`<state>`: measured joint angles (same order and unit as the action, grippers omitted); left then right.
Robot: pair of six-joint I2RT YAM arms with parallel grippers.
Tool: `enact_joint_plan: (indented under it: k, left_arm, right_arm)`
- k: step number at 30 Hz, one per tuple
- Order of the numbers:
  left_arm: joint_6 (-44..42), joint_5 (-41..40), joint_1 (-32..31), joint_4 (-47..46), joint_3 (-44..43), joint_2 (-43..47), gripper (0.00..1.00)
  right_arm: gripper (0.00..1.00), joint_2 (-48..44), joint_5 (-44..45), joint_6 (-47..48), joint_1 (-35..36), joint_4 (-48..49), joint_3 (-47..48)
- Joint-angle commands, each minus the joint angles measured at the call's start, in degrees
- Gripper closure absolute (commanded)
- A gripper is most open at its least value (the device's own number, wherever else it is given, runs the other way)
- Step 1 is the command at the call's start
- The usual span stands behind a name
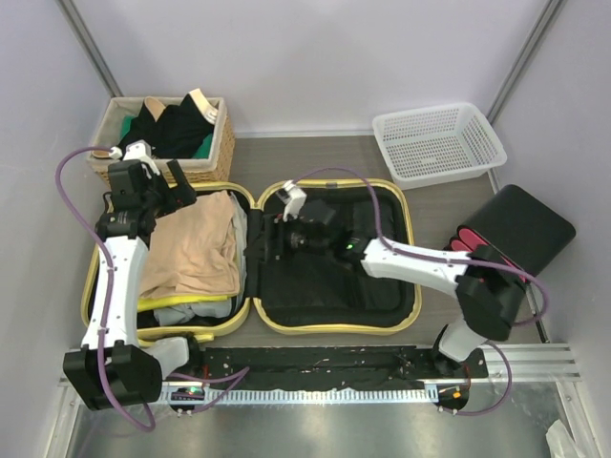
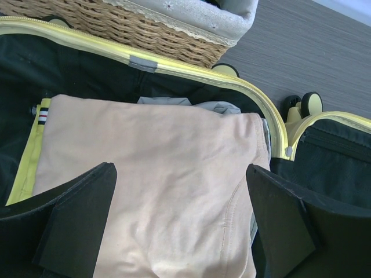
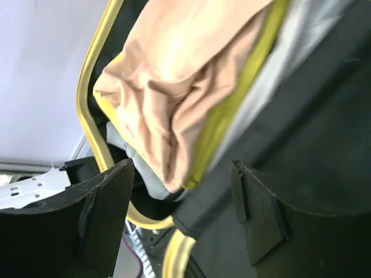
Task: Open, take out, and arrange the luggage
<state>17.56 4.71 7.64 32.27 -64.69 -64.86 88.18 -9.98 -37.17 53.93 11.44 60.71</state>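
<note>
Grey-brown wood-grain table (image 1: pixel 305 157) is carrying: open pale-yellow suitcase (image 1: pixel 325 286) lying flat at centre, wicker basket (image 1: pixel 205 170) far left, white plastic mesh basket (image 1: pixel 439 143) far right, black box (image 1: pixel 525 224) at right edge.

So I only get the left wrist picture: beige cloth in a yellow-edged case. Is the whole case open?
Observer: Yes. From above, the luggage lies flat with both halves open; the right half shows only black lining.
Operator: Where is the other arm?
Observer: The right arm's fingers hang over that right half near the hinge, spread apart and facing the beige garment.
Operator: What's in the wicker basket?
Observer: The wicker basket holds dark clothes with something green among them.
</note>
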Motion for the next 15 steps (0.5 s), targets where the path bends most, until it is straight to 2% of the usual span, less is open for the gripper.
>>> enact_joint_plan:
  k: [1,9,15]
  left_arm:
    - [0.1,1.0,0.36,-2.83,0.09,1.49,0.0]
    - [0.54,2.67,0.36,-2.74,0.09,1.4,0.0]
    - [0.63,2.85,0.36,-2.74,0.09,1.58,0.0]
  right_arm:
    - [0.24,5.23,-4.0,-4.93,4.06,4.56,9.94]
    - [0.24,14.38,-5.41,-7.66,6.27,1.14,14.96]
    - [0.27,18.78,2.94,-3.44,7.68,-9.95,21.38]
